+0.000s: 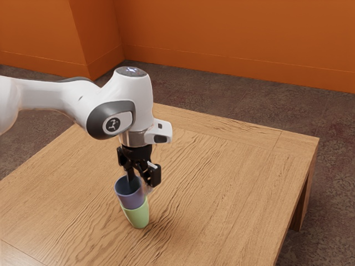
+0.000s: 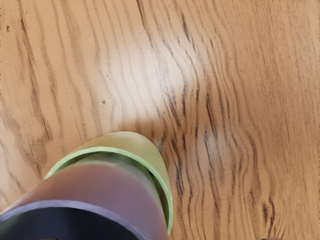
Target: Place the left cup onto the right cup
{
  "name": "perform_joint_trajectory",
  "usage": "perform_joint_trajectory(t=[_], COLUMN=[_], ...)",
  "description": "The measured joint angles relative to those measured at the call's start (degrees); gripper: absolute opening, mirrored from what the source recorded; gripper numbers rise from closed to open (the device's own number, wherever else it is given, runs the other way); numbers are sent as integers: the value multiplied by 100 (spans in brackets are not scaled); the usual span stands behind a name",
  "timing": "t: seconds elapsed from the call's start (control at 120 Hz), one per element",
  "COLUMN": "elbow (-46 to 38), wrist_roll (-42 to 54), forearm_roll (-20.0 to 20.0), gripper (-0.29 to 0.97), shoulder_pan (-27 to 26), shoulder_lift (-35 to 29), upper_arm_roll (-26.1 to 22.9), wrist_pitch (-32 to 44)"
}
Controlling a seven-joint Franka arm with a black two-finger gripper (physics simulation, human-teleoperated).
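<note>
Behind and around the scene, orange walls [image 1: 233,27] meet a dark speckled floor [image 1: 249,100]. On that floor stands a wide, low wooden table [image 1: 233,166] with strong wavy grain, which takes up most of the exterior view. A white robot arm [image 1: 83,102] comes in from the exterior view's left and bends down over the near part of the table. At its end hangs a black tool [image 1: 143,180], pointing straight down. The tool's two fingers stand partly apart, one dipping inside the upper cup and the other outside that cup's rim on the exterior view's right. They straddle the wall of the cup and do not appear to pinch it. Right under the tool sit two small cups, one stacked in the other. A purple cup [image 1: 126,195] with a dark inside sits nested in a light green cup [image 1: 138,216], and the green cup rests on the table. The stack leans a little. From the wrist view, looking down past the hand, the purple cup [image 2: 95,195] sits inside the green cup [image 2: 152,160], whose rim shows as a pale ring around it, with bare table [image 2: 225,100] beyond them.
</note>
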Motion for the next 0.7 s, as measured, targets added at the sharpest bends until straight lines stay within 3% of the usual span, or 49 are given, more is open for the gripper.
perform_joint_trajectory(t=[0.308, 0.492, 0.7], elbow=[1094, 1561, 2320], wrist_roll=[45, 238, 671], forearm_roll=[38, 9, -41], gripper=[65, 67, 68], shoulder_pan=[85, 54, 435], shoulder_lift=[-17, -2, 107], upper_arm_roll=[142, 643, 821], wrist_pitch=[-650, -1039, -1436])
